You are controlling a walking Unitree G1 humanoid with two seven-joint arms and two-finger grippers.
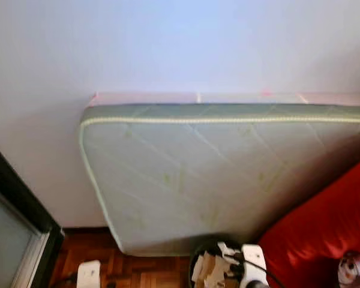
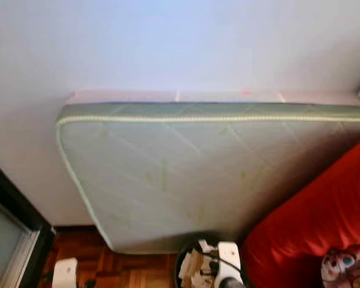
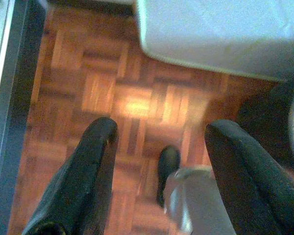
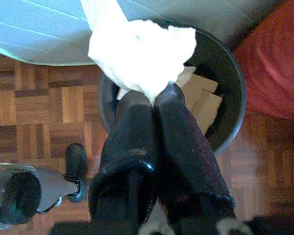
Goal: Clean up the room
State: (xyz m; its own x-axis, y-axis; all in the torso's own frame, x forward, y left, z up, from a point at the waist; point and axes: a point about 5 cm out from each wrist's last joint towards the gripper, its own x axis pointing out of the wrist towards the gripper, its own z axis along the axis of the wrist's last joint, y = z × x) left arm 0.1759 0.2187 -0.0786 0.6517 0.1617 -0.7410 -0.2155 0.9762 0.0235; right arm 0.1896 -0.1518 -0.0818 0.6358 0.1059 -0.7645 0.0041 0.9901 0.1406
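Observation:
My right gripper (image 4: 154, 100) is shut on a crumpled white paper (image 4: 139, 51) and holds it directly over a round black waste bin (image 4: 230, 73) that has cardboard pieces inside. The same bin (image 1: 198, 261) stands on the parquet at the foot of a leaning mattress, with my right arm (image 1: 252, 267) above it. My left gripper (image 3: 159, 132) is open with nothing between its fingers and hangs over bare parquet floor (image 3: 103, 93).
A pale green mattress (image 1: 216, 174) leans against the white wall. A red sofa or cushion (image 1: 324, 222) with a patterned item (image 1: 354, 267) lies to the right. A dark door frame (image 1: 18, 204) stands at the left.

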